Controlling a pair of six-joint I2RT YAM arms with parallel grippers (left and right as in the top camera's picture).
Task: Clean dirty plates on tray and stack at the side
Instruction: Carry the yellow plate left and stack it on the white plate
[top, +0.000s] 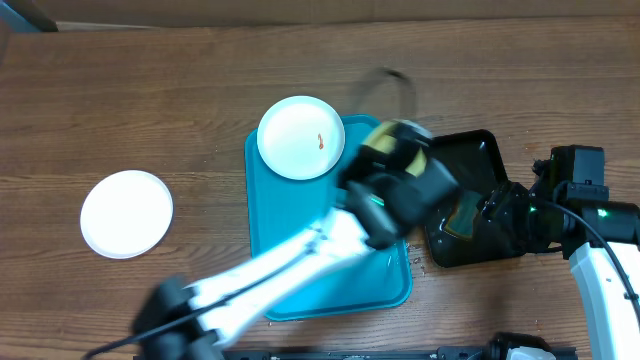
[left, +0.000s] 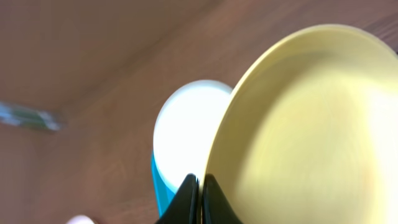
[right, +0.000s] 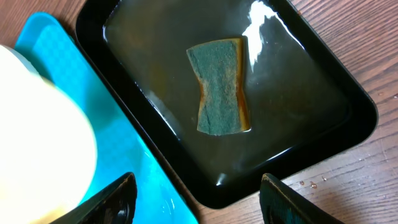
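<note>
The whole view from above is being filled by a wooden table (top: 150, 100), its brown grain running from left to right. Beyond its far edge a paler tan strip (top: 330, 10) is being shown; whether it is floor or wall cannot be told. Soft light is being spread over the wood, and a white glare (right: 258, 22) is being thrown back by the wet bottom of a black tray (right: 357, 118).

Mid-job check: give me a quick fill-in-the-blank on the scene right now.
The left gripper clamps the held plate, coloured pale ___.
The smeared white plate sits on the big tray, coloured ___.
The sponge lies in the small tray, coloured ___.
The right gripper hangs there, jaws ___.
Missing: yellow; turquoise; black; open.
</note>
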